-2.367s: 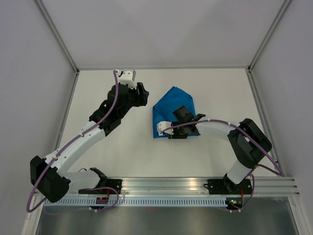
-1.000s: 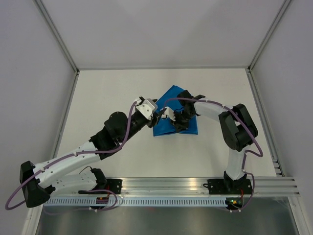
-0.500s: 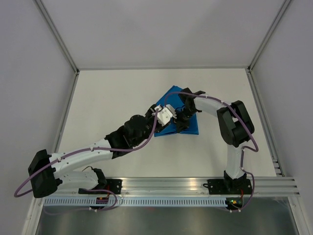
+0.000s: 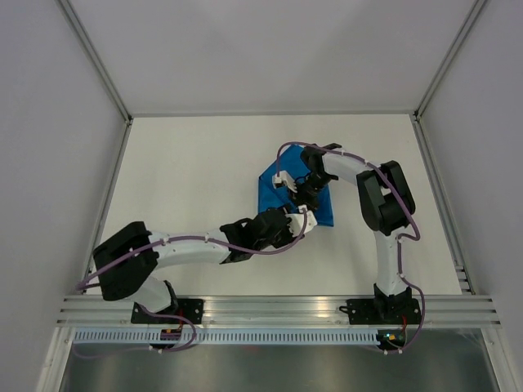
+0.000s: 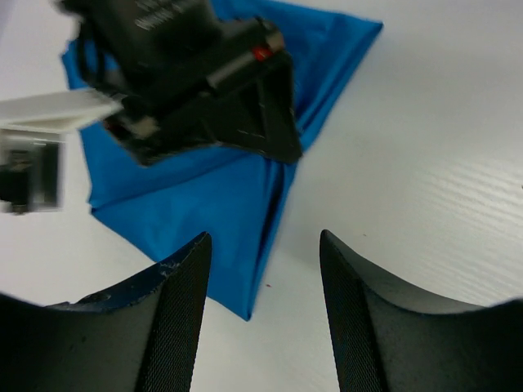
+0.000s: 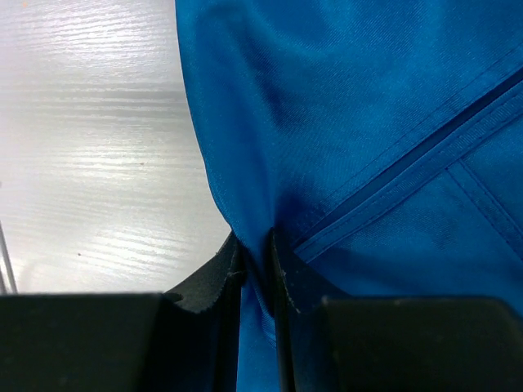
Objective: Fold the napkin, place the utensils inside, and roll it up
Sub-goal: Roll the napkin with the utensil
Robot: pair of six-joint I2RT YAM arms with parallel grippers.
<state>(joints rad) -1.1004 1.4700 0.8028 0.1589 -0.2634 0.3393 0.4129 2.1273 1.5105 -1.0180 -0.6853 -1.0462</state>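
Note:
The bright-blue napkin (image 4: pixel 270 196) lies folded and bunched on the white table, right of centre. My right gripper (image 4: pixel 302 194) reaches over it from the far side and is shut on a raised fold of the cloth (image 6: pixel 327 122), which is pinched between its fingertips (image 6: pixel 255 245). My left gripper (image 4: pixel 304 222) is open and empty, low at the napkin's near edge. In the left wrist view a napkin (image 5: pixel 204 188) corner points between its fingers (image 5: pixel 176 318), with the right gripper (image 5: pixel 204 82) above the cloth. The knife is hidden or out of view.
The table (image 4: pixel 188 171) is walled by grey panels at the left, right and back. The aluminium rail (image 4: pixel 278 306) with both arm bases runs along the near edge. The left arm lies low across the near table.
My left arm swung from the far left down to the napkin's near edge. My right arm kept its gripper at the same place on the cloth, and the napkin was bunched.

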